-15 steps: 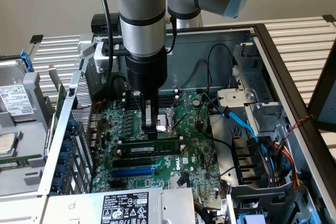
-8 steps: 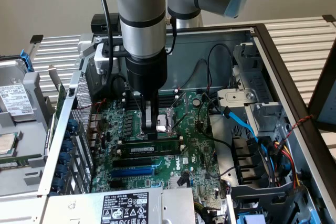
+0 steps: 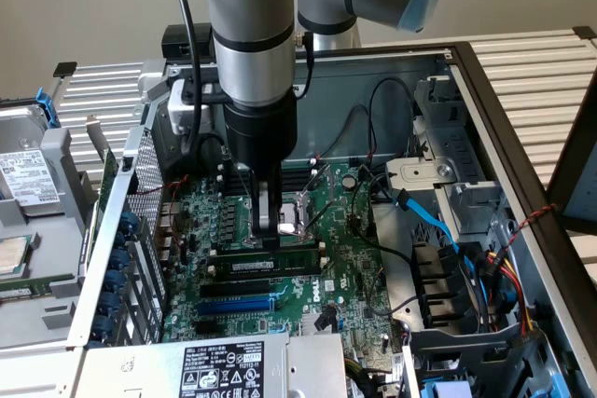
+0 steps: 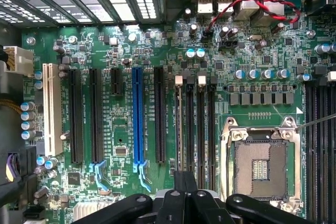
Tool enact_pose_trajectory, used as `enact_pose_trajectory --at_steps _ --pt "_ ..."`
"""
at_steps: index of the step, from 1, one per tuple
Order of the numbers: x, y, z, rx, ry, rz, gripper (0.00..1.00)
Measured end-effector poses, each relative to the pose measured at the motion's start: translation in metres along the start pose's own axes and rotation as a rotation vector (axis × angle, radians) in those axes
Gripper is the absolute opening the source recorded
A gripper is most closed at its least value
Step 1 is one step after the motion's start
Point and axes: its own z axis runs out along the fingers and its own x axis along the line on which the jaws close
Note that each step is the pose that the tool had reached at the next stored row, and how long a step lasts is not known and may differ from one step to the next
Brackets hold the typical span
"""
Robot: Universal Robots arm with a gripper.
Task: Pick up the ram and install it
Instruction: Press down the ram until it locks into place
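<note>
Seating the ram (image 3: 269, 259) well, I judge, calls for keeping it square over its memory slot and pressing straight down; in the exterior view it lies along a slot on the motherboard (image 3: 350, 277), under the gripper (image 3: 268, 226), whose fingers are pressed together onto its upper edge. In the wrist view the gripper (image 4: 185, 192) hangs narrowly shut over the memory slots (image 4: 194, 124), beside the empty CPU socket (image 4: 261, 164).

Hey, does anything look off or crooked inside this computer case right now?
Nothing looks damaged or askew. The ram sits level along its slot beneath the shut gripper, and the processor socket stands empty.
</note>
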Motion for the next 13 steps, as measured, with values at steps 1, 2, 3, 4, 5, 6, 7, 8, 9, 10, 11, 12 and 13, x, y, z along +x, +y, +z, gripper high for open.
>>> enact_pose_trajectory --at_steps 1,2,3,4,5,6,7,8,9,10,11,12,13 --pt "0.0000 0.0000 0.0001 -0.0002 0.0003 0.000 0.11" --pt "0.0000 0.0000 0.0001 -0.0002 0.0006 0.000 0.11" --pt "0.0001 0.0000 0.0001 -0.0002 0.0007 0.000 0.11" --pt "0.0000 0.0000 0.0008 0.0001 0.0003 0.000 0.11" --pt "0.0000 0.0000 0.0015 0.0000 0.0004 0.000 0.11" --pt "0.0001 0.0000 0.0024 -0.0001 0.0005 0.000 0.11" --pt "0.0001 0.0000 0.0032 -0.0001 0.0006 0.000 0.11" --pt "0.0002 0.0000 0.0036 -0.0001 0.0007 0.000 0.11" --pt "0.0002 0.0001 0.0036 -0.0003 0.0009 0.000 0.11" --pt "0.0002 0.0000 0.0037 -0.0003 0.0009 0.000 0.11" --pt "0.0002 0.0000 0.0037 -0.0003 0.0009 0.000 0.11" --pt "0.0002 0.0000 0.0038 -0.0001 0.0008 0.000 0.11" --pt "0.0002 0.0000 0.0039 -0.0001 0.0007 0.000 0.11"
